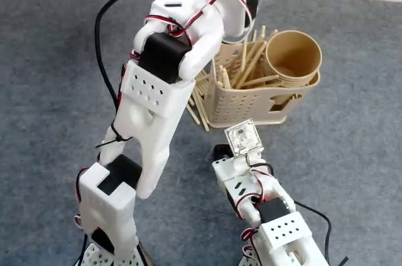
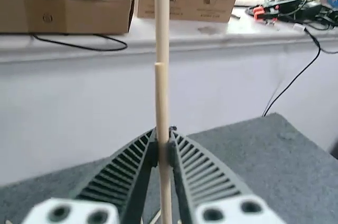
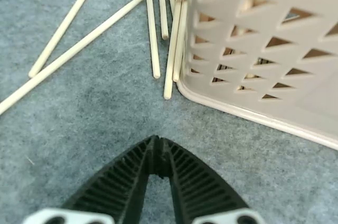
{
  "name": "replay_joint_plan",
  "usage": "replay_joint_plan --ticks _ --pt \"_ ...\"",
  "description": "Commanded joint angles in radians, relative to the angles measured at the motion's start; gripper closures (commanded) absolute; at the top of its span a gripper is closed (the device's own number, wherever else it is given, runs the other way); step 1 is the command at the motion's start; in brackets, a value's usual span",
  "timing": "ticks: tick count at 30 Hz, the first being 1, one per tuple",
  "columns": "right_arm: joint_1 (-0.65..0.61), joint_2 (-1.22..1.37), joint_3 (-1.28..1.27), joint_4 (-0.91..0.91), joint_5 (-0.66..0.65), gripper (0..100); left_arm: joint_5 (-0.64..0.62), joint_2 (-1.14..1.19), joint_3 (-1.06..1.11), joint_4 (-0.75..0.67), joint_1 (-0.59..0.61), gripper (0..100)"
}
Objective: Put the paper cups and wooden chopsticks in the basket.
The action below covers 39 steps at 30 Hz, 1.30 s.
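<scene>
My left gripper (image 2: 162,138) is shut on wooden chopsticks (image 2: 161,49), which stand upright between its fingers. In the high view the left arm (image 1: 169,71) stretches over the far left corner of the beige basket (image 1: 264,106). Stacked paper cups (image 1: 294,58) stand upright in the basket, beside several chopsticks (image 1: 246,70). More chopsticks (image 1: 198,108) lie on the grey carpet against the basket's left side, and in the right wrist view loose chopsticks (image 3: 153,28) lie beside the basket wall (image 3: 264,49). My right gripper (image 3: 158,156) is shut on nothing, low over the carpet just short of the basket.
Grey carpet (image 1: 352,153) covers the table, with open room right of and in front of the basket. The right arm's base (image 1: 282,234) sits at the near edge. Cardboard boxes (image 2: 63,5) and cables rest on a ledge behind the table.
</scene>
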<state>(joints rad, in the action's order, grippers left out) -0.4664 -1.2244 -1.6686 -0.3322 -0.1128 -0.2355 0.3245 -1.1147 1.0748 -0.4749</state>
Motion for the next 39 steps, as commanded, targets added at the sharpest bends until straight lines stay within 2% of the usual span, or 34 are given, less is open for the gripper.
replay_joint_plan --ticks 1,3,7,12,18,21,25,32,36,39 --pt "-0.002 -0.013 -0.035 0.019 -0.015 99.4 -0.014 -0.015 -0.013 0.046 -0.024 88" --pt "-0.002 -0.013 -0.035 0.019 -0.015 99.4 -0.014 -0.016 -0.015 0.072 -0.022 84" --pt "-0.002 -0.013 -0.035 0.019 -0.015 99.4 -0.006 -0.018 -0.031 0.101 -0.022 85" --pt "-0.002 -0.013 -0.035 0.019 -0.015 99.4 -0.005 -0.051 -0.156 0.209 -0.013 86" --pt "-0.002 -0.013 -0.035 0.019 -0.015 99.4 0.017 -0.094 -0.285 0.404 0.090 90" --pt "-0.001 -0.013 -0.035 0.019 -0.015 99.4 0.083 -0.099 -0.305 0.520 0.148 90" --pt "-0.001 -0.013 -0.035 0.019 -0.015 99.4 0.097 -0.090 -0.300 0.657 0.242 90" --pt "-0.001 -0.013 -0.035 0.019 -0.015 99.4 0.097 -0.054 -0.027 0.686 0.386 89" --pt "-0.001 -0.013 -0.035 0.019 -0.015 99.4 0.094 -0.002 0.163 0.686 0.424 79" --pt "-0.001 -0.013 -0.035 0.019 -0.015 99.4 0.109 0.058 0.248 0.686 0.449 78"
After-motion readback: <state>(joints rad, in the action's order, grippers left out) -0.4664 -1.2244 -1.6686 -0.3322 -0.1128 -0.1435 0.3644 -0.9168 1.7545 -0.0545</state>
